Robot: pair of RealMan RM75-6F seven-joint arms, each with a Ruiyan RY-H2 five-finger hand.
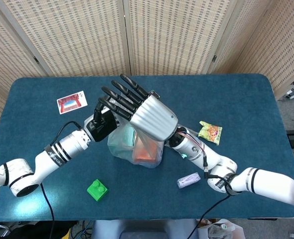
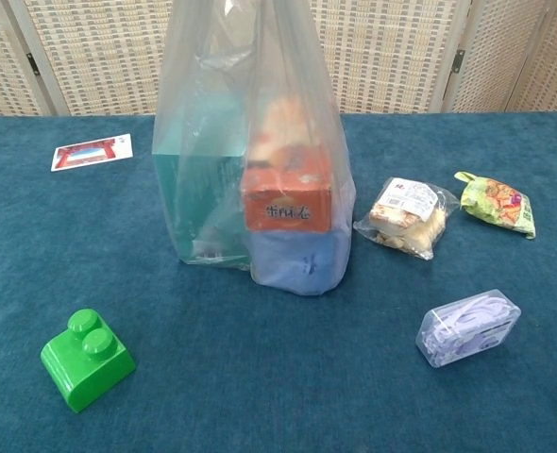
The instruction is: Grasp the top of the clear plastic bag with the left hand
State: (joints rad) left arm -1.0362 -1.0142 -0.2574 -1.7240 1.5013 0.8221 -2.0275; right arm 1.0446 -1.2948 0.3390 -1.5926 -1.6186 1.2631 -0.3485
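Observation:
The clear plastic bag [image 2: 255,179] stands upright mid-table, drawn taut upward past the chest view's top edge. It holds a teal box, an orange box and a blue item. From the head view the bag [image 1: 137,149] shows below both hands. My left hand [image 1: 100,125] is at the bag's top from the left and appears to hold it, though its fingers are hidden under my right hand. My right hand [image 1: 146,113] hovers over the bag with its fingers spread straight and holds nothing. Neither hand appears in the chest view.
A green brick [image 2: 86,359] lies front left and a red card [image 2: 91,151] back left. Right of the bag lie a bread packet [image 2: 406,217], a green snack packet [image 2: 494,202] and a clear case of purple cord [image 2: 468,327].

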